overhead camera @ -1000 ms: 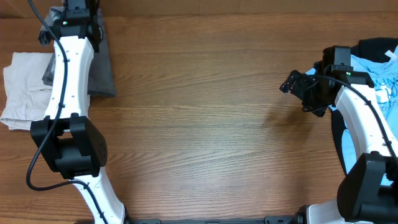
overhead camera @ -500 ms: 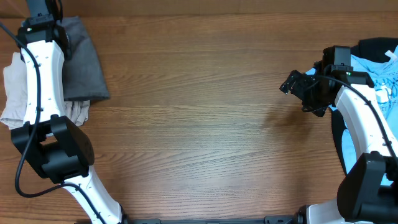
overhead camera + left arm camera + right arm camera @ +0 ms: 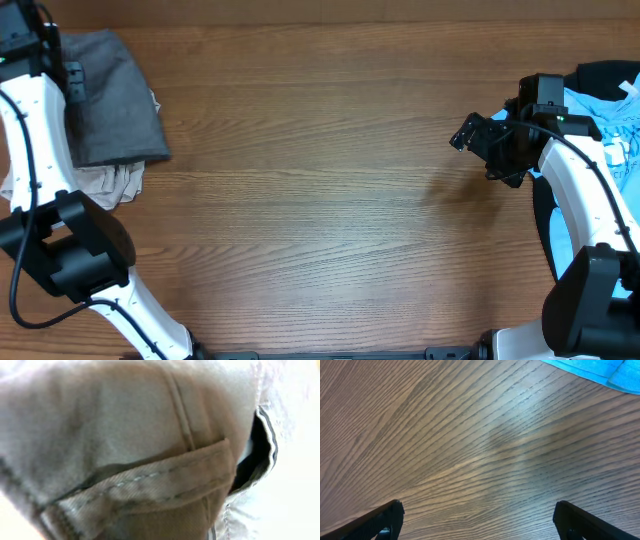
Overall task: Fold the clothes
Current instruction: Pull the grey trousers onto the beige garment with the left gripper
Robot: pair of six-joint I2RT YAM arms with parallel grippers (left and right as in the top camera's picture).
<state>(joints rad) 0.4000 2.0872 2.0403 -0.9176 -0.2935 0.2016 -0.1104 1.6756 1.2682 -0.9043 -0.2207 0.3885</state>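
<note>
The left arm point(image 3: 35, 130) has swung toward the counter's point(image 3: 320, 220) far-left corner, and the grey shorts point(image 3: 115, 100) have slid left with it. They now lie in that corner, overlapping the beige shorts point(image 3: 108, 182). The left gripper point(image 3: 25, 15) is closed by the grey shorts' far edge; it pinches the cloth. The right gripper point(image 3: 463, 135) hangs wide open and empty over bare wood, beside a light-blue garment point(image 3: 600, 110) at the right edge.

Both arms have smooth white links and bulky black joints; a thin black cable point(image 3: 28, 170) runs along the left arm point(image 3: 40, 125) and the right arm point(image 3: 585, 195); a small green light point(image 3: 562, 118) sits at the right wrist; the right gripper point(image 3: 479, 521) is black.
</note>
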